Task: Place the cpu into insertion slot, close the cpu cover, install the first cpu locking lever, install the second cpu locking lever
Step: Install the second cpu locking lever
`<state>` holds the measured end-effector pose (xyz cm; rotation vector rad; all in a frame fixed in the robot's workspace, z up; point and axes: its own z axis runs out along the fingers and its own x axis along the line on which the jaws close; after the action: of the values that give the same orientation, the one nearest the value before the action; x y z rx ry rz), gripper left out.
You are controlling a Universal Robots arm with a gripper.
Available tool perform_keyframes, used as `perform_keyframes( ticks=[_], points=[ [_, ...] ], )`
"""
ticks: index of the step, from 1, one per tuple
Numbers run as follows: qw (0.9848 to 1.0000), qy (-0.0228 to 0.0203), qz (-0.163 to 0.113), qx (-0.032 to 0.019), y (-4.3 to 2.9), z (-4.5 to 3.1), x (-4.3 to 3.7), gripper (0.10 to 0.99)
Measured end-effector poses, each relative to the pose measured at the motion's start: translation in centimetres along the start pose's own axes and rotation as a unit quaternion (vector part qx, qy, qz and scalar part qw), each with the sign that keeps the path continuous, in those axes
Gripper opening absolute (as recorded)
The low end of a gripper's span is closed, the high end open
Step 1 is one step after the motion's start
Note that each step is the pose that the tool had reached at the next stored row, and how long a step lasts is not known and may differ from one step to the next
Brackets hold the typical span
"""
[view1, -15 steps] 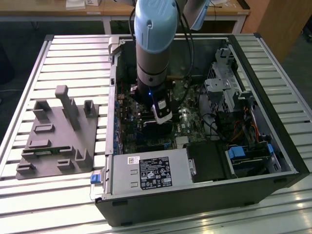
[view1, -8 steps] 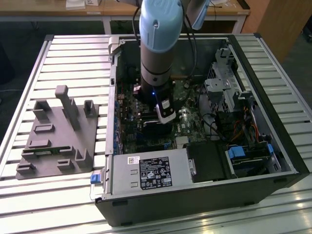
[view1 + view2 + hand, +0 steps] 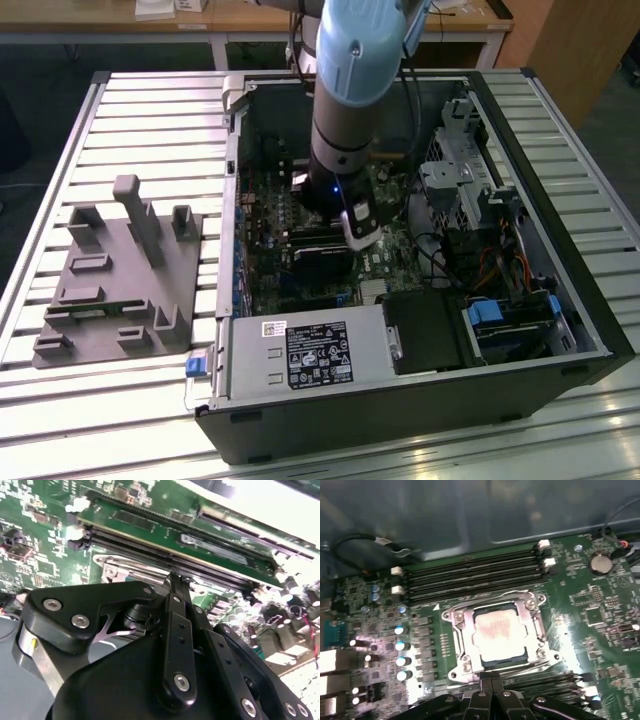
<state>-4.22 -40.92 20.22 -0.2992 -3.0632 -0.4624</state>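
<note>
While hovering with pincer (image 3: pixel 491 676) clenched empty just beside the insertion slot (image 3: pixel 496 672), where the cpu (image 3: pixel 496 636) is sitting under the lowered cpu cover (image 3: pixel 461 634), probably working the locking levers, needing careful hooking.

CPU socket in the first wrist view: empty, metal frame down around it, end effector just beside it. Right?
Not empty. The first wrist view shows the chip already seated in the socket, pale face up, framed by the metal cover. The end effector is just beside it, as you said.

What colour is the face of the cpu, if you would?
Pale silvery-beige, the cpu shows best in the first wrist view.
</note>
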Motion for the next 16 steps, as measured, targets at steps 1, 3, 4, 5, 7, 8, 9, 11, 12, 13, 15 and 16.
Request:
perform_keyframes(
  ticks=[1,3,4,5,7,8,9,11,12,13,15,16],
  points=[
    [1.0000,0.0000,0.000,0.0000,0.10,0.03,-0.03,0.106],
    [1.0000,0.0000,0.000,0.0003,0.43,0.13,0.00,0.106],
    [1.0000,-0.0001,0.000,0.0007,0.66,0.19,0.04,0.106],
    [1.0000,-0.0002,0.000,0.0010,0.90,0.28,0.09,0.106],
    [1.0000,-0.0004,0.000,0.0023,1.55,0.48,0.21,0.106],
    [1.0000,-0.0005,0.000,0.0032,1.87,0.58,0.27,0.106],
    [1.0000,-0.0007,0.000,0.0037,2.24,0.70,0.35,0.106],
    [1.0000,-0.0012,0.000,0.0061,2.94,0.92,0.48,0.106],
    [0.9999,-0.0019,0.000,0.0104,3.22,1.01,0.52,0.106],
    [0.9999,-0.0032,0.000,0.0165,3.40,1.07,0.53,0.106],
    [0.9994,-0.0065,0.000,0.0331,3.64,1.13,0.51,0.106],
    [0.9991,-0.0081,0.000,0.0413,3.74,1.17,0.49,0.106]
  ],
)
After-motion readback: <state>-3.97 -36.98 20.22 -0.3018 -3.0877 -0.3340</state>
